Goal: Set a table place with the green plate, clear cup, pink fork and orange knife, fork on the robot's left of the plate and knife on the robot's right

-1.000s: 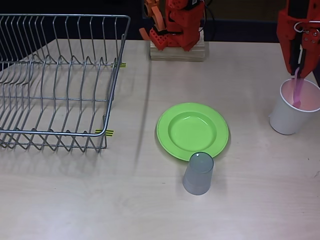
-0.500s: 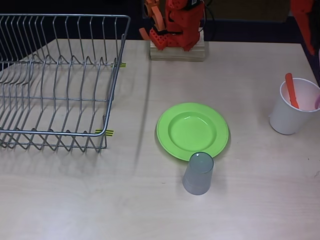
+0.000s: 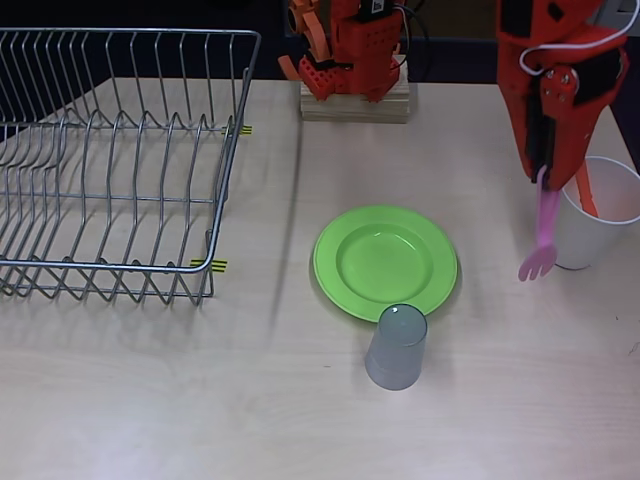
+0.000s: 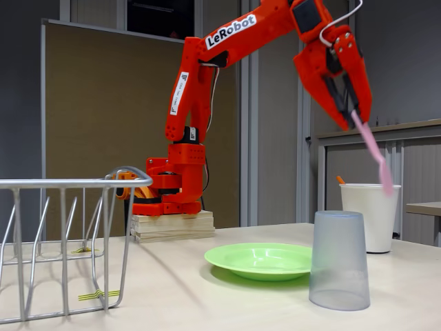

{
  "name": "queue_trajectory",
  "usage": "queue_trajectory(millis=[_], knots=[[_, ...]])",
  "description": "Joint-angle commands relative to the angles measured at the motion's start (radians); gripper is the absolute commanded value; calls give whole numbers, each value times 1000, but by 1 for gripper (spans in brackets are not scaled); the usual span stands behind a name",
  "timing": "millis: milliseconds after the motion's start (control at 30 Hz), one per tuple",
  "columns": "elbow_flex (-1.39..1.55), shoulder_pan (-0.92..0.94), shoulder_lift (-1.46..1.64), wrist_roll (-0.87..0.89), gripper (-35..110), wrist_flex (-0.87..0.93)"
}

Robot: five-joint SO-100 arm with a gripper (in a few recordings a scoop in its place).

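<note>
Since the earlier frame the gripper (image 3: 545, 172) has swung back over the table with the pink fork (image 3: 541, 238) lifted clear of the white cup (image 3: 600, 232). Reading left to right in the overhead view: the dish rack (image 3: 110, 160) stands apart; the green plate (image 3: 385, 262) lies centred, the clear cup (image 3: 397, 347) inverted at its near rim. Your gripper pinches the fork's handle, tines hanging, ready for carrying. The orange knife (image 3: 585, 193) waits in the white cup

Red-orange arm (image 4: 207, 76), black "LeRobot" lettering, white cable.
</note>
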Motion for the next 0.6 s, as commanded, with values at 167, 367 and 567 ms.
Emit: queue_trajectory(millis=[167, 367, 567], knots=[[238, 11, 18, 147, 0, -184], [362, -3, 9, 235, 0, -325], [468, -48, -6, 367, 0, -385]])
